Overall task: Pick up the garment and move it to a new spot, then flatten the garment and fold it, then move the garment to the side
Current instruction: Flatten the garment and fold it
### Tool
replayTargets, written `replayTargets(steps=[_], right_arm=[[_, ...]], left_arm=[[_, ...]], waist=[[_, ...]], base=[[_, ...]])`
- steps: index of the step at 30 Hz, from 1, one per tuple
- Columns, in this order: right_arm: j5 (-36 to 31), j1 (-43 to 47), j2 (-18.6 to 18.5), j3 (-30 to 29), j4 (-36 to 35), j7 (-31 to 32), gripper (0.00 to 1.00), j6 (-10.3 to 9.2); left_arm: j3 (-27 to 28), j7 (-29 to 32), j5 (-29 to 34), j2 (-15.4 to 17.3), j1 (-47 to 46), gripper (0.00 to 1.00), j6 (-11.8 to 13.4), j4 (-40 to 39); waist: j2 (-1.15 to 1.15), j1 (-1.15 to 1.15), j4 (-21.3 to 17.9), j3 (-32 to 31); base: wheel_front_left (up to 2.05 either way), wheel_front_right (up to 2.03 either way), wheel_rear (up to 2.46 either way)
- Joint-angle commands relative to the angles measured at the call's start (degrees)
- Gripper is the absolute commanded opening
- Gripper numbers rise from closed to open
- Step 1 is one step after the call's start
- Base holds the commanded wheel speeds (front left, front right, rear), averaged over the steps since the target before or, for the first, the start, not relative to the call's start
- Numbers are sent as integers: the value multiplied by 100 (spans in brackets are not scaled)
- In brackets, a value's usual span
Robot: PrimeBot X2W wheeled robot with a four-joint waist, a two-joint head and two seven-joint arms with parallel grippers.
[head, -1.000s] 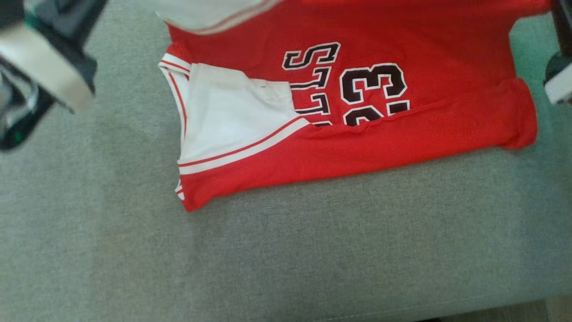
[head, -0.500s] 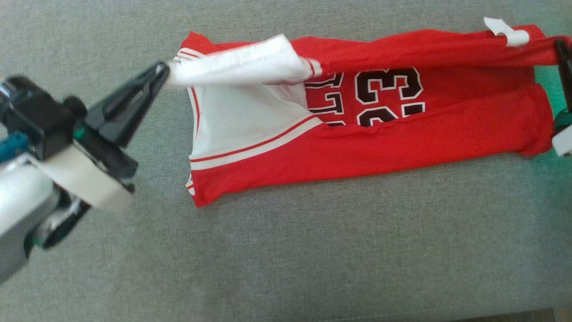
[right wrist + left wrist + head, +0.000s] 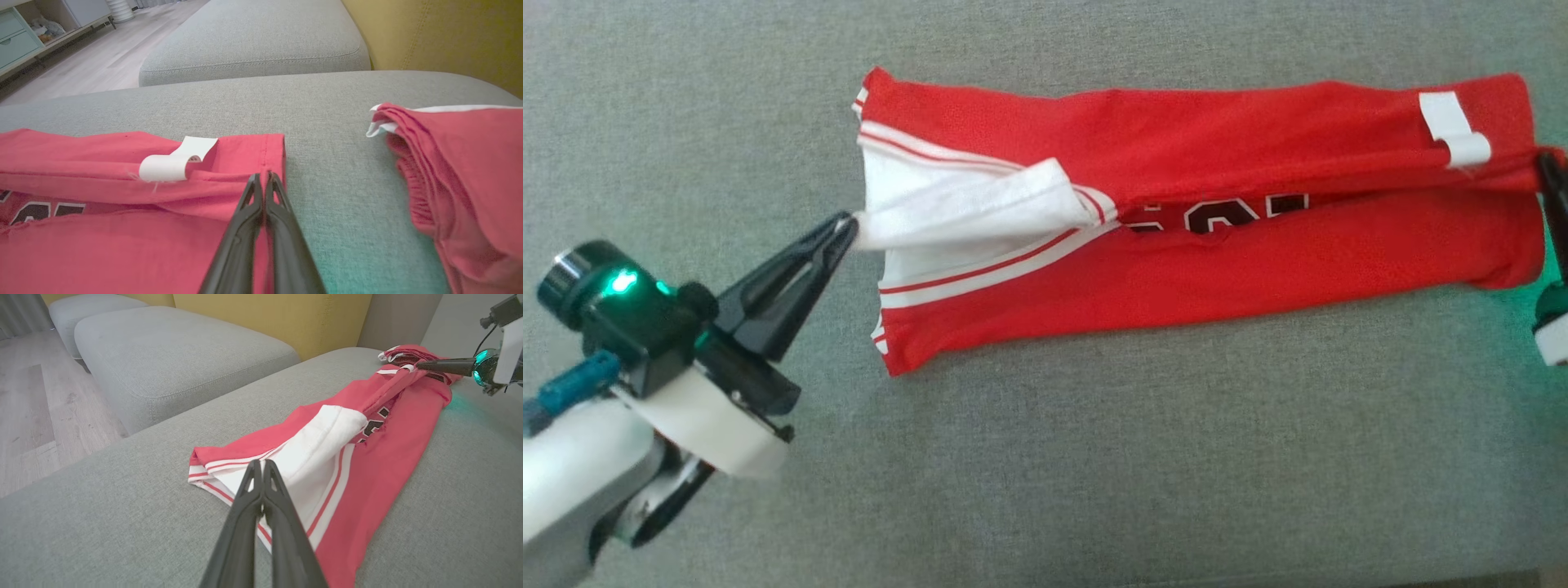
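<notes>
Observed: red garment [image 3: 1192,261] laid lengthwise on grey sofa cushion [image 3: 1094,474], long edges folded toward middle, black number partly covered. At its left end, left tool [image 3: 848,227] clenched on white armhole edge. At opposite end, right tool [image 3: 1545,163] clenched on hem, near white label [image 3: 1454,131]. Noted: second red cloth [image 3: 470,171] lying apart on cushion.

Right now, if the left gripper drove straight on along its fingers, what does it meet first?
The white folded flap of the red basketball jersey: the left gripper is shut on its edge. Beyond, probably more jersey; depth unclear.
</notes>
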Motion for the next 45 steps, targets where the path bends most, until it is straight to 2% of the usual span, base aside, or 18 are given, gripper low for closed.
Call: replayTargets(steps=[1,2,3,4,5,6,7,8,12,15,18,21,22,29,30,36,39,45], right_arm=[[-52,208,-187,-60,-129,7,0,37],[-100,270,-145,-123,-162,33,1,37],[-152,319,-95,-184,-178,66,11,37],[-211,354,-37,-238,-189,100,32,37],[-295,378,11,-247,-220,140,100,37],[-389,388,64,-288,-243,119,100,37],[-426,404,149,-353,-253,93,100,37],[-440,436,235,-410,-266,75,100,37],[-535,743,537,-813,-298,-98,100,37],[-671,1076,958,-1412,-360,-241,100,37],[-937,1305,1484,-2016,-441,-288,100,37],[-1260,1338,1946,-2497,-457,-203,100,37],[-1529,1280,2156,-2749,-425,-80,100,37],[-2430,936,2656,-3794,178,564,100,37],[-2430,936,2656,-3794,178,564,100,37],[-2683,869,2853,-3995,784,1234,98,37],[-2424,902,2975,-3800,694,1416,0,37],[-2462,1017,2763,-3933,442,1166,0,37]], left_arm=[[271,-53,39,213,10,0,46,-107],[271,-54,46,171,69,0,65,-97],[271,-42,80,136,121,0,78,-60],[270,-42,123,96,166,0,83,0],[270,-41,158,34,212,6,107,61],[270,-39,193,-43,260,26,141,111],[276,-55,188,-141,311,83,214,161],[308,-83,164,-249,365,100,320,215],[568,-198,223,-785,651,100,883,451],[1220,-224,403,-1388,1078,100,1554,513],[2112,-227,992,-1967,1719,100,2228,516],[2885,-227,1763,-2505,2395,100,2643,450],[3251,-228,2231,-2853,2801,100,2708,387],[3719,-228,3278,-3743,3677,100,2143,485],[3719,-228,3278,-3743,3677,100,2143,485],[4143,-229,3673,-4208,4011,100,1580,657],[4387,-229,3823,-4352,4133,100,1378,697],[4770,-229,4073,-4565,4373,100,1033,765]], waist=[[0,0,-6,-4],[0,0,-11,-8],[0,0,-17,-7],[0,0,-24,-4],[0,0,-27,-4],[0,0,-30,-7],[0,0,-30,-13],[0,0,-27,-25],[0,0,34,-174],[0,0,98,-336],[0,0,173,-466],[0,0,289,-577],[0,0,401,-637],[0,0,808,-809],[0,0,808,-809],[0,0,971,-928],[0,0,957,-980],[0,0,814,-1119]], base=[[0,0,0],[0,0,0],[0,0,0],[0,0,0],[0,0,0],[0,0,0],[0,0,0],[0,0,0],[0,0,0],[0,0,0],[0,0,0],[0,0,0],[0,0,0],[0,0,0],[0,0,0],[0,0,0],[0,0,0],[0,0,0]])
